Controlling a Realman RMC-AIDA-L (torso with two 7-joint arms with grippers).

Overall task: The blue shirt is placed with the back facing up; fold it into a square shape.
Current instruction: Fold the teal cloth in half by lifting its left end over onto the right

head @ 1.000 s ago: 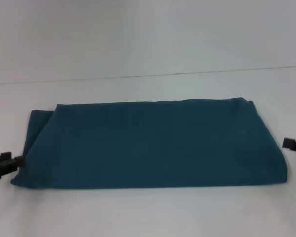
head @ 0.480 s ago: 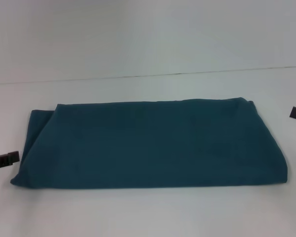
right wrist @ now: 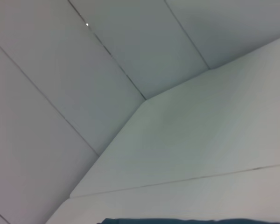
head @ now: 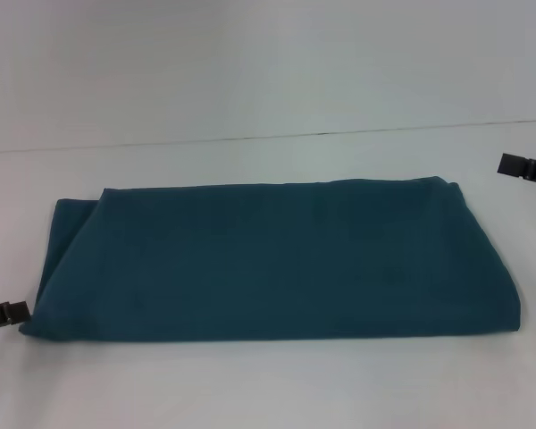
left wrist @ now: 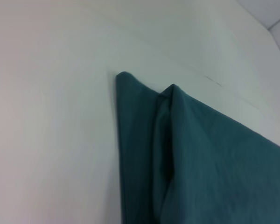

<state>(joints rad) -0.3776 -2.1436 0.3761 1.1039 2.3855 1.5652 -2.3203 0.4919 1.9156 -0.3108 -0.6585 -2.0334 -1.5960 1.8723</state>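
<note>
The blue shirt (head: 268, 261) lies folded into a wide flat band across the white table (head: 268, 384), its long side running left to right. The left wrist view shows one folded end of the blue shirt (left wrist: 191, 158) with layered edges. Only a thin strip of the blue shirt (right wrist: 186, 221) appears in the right wrist view. My left gripper (head: 2, 315) sits low at the left edge, just off the shirt's near left corner. My right gripper (head: 527, 166) hangs at the right edge, above and clear of the shirt's far right corner. Neither holds any cloth.
A seam line (head: 268, 136) runs across the table, short of the pale back wall. Bare white surface surrounds the shirt on all sides.
My left gripper has drawn back from the shirt's left edge and moved nearer. My right gripper has risen and moved away from the shirt's right side. The shirt has not moved.
</note>
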